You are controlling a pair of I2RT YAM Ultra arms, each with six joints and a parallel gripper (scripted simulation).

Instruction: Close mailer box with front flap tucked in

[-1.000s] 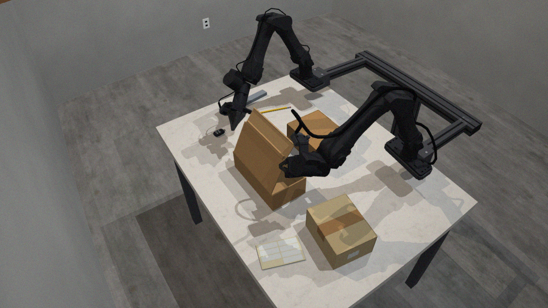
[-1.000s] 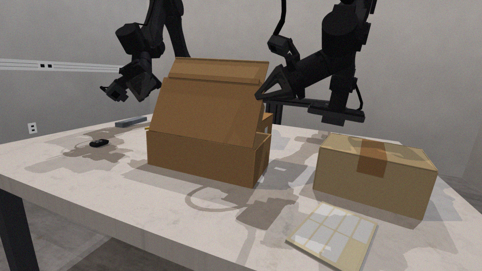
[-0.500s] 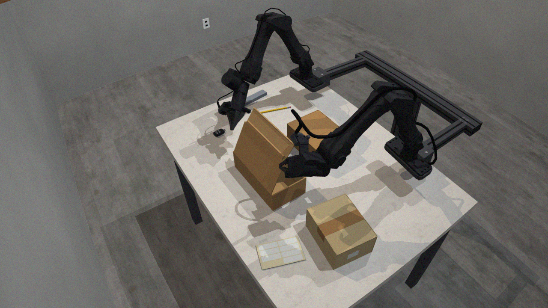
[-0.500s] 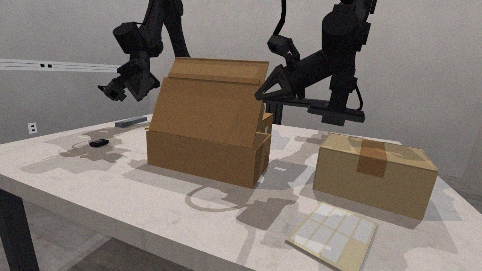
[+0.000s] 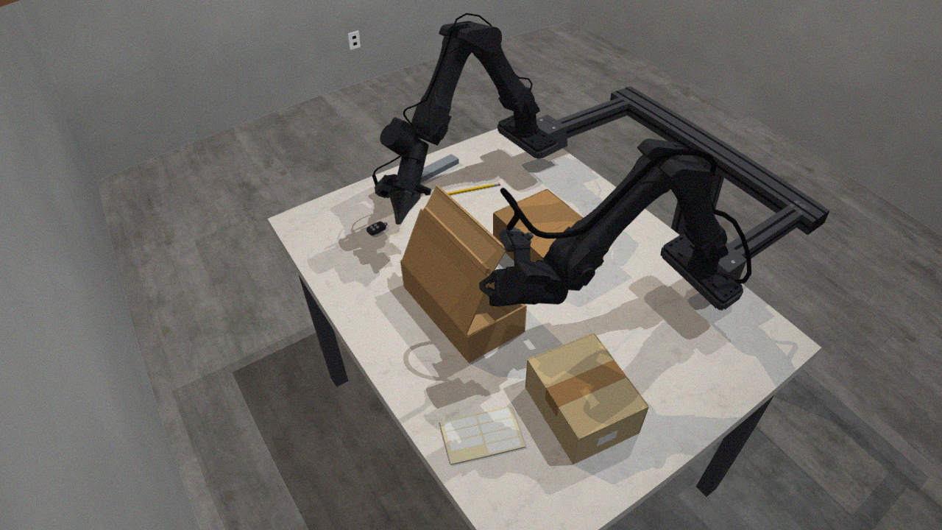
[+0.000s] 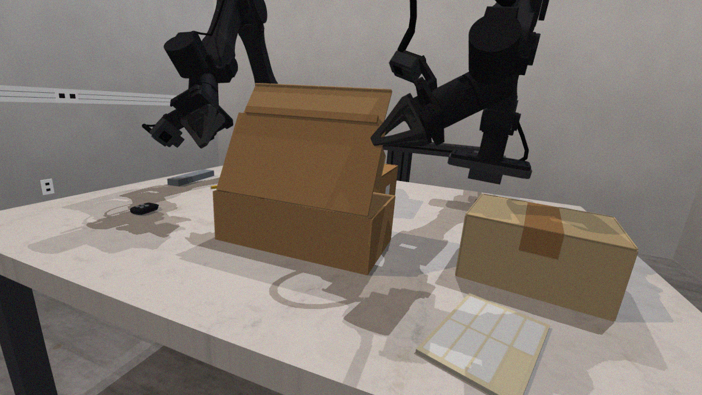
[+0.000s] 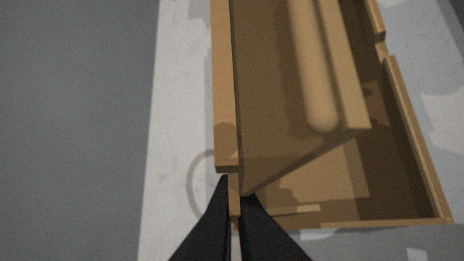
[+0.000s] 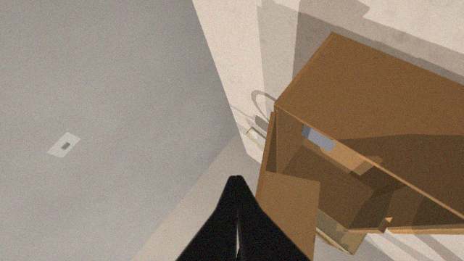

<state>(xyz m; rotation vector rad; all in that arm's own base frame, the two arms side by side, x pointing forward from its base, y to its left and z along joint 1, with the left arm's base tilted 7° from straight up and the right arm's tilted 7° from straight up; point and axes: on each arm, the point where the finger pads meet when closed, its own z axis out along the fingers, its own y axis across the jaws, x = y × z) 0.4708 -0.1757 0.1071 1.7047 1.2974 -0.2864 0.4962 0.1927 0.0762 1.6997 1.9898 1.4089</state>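
Mailer box still to be closed

Top: the mailer box [image 5: 431, 304] [image 6: 289, 228] [image 7: 417, 134] [image 8: 377, 80] stands on the table [image 5: 369, 316] [image 6: 162, 275] [image 7: 174, 109] [image 8: 239, 54], lid [image 5: 447, 263] [image 6: 299, 162] [image 7: 268, 90] [image 8: 271, 156] raised.
Exterior: lid slants upward.
Left wrist: left gripper [image 5: 486, 286] [image 6: 375, 141] [image 7: 235, 196] pinches the lid's side edge.
Right wrist: right gripper [image 5: 399, 219] [image 6: 202, 145] [image 8: 236, 177] has fingertips together.

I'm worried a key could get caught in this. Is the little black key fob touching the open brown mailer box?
Apart. The top view shows tabletop between the key fob and the mailer box.
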